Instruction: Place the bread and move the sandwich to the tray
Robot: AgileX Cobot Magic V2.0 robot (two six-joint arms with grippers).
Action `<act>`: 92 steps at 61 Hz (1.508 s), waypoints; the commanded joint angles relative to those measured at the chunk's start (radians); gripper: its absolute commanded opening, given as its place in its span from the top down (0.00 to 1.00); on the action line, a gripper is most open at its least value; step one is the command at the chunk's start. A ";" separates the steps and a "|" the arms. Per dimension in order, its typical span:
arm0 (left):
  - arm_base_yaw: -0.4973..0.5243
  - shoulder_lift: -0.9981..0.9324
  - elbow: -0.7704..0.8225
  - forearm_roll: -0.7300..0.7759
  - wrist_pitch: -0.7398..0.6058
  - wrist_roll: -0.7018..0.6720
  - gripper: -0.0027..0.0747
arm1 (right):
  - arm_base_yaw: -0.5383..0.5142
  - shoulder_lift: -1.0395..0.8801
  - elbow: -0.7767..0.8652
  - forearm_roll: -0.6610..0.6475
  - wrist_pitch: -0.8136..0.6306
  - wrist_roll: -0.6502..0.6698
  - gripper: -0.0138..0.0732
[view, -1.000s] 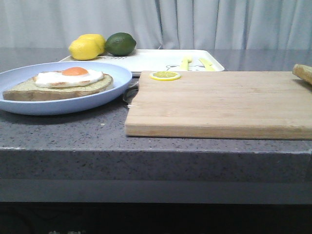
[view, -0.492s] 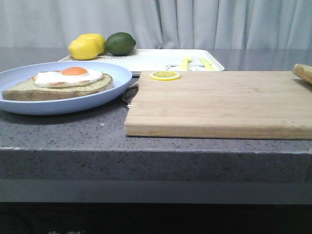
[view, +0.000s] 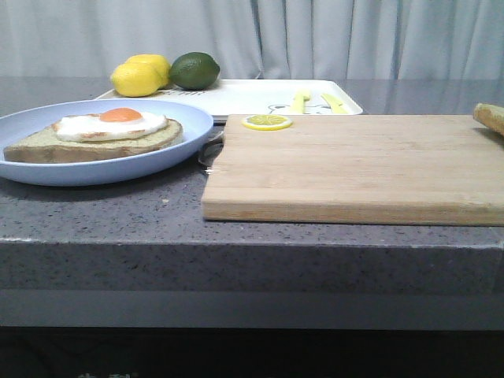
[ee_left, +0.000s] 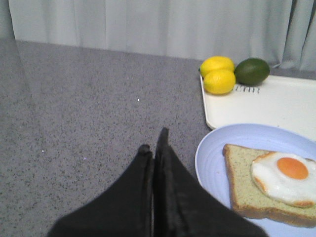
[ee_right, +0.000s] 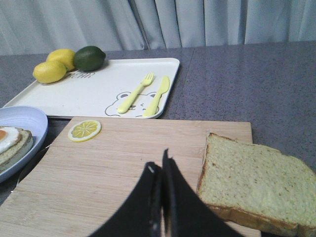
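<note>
Right wrist view shows my right gripper [ee_right: 160,170] pressed together beside the bread [ee_right: 256,185] on the cutting board [ee_right: 113,173]; I'd spread wide and straddle its crust first.

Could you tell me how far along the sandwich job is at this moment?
Nothing looks done yet. The bread lies on the cutting board; the egg-topped slice sits uncovered on the blue plate. Both the left gripper and right gripper are shut, empty. The tray awaits the sandwich.
</note>
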 commanded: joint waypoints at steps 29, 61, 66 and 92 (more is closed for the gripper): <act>-0.004 0.044 -0.038 0.002 -0.071 -0.008 0.19 | -0.004 0.078 -0.045 0.013 -0.069 -0.003 0.10; -0.004 0.044 -0.038 0.002 -0.084 -0.008 0.30 | -0.195 0.680 -0.583 -0.008 0.474 -0.003 0.11; -0.004 0.044 -0.038 0.002 -0.084 -0.008 0.30 | -0.281 0.756 -0.639 0.008 0.501 -0.003 0.11; -0.004 0.044 -0.038 0.002 -0.086 -0.008 0.30 | -0.537 1.072 -0.823 0.123 0.797 -0.241 0.11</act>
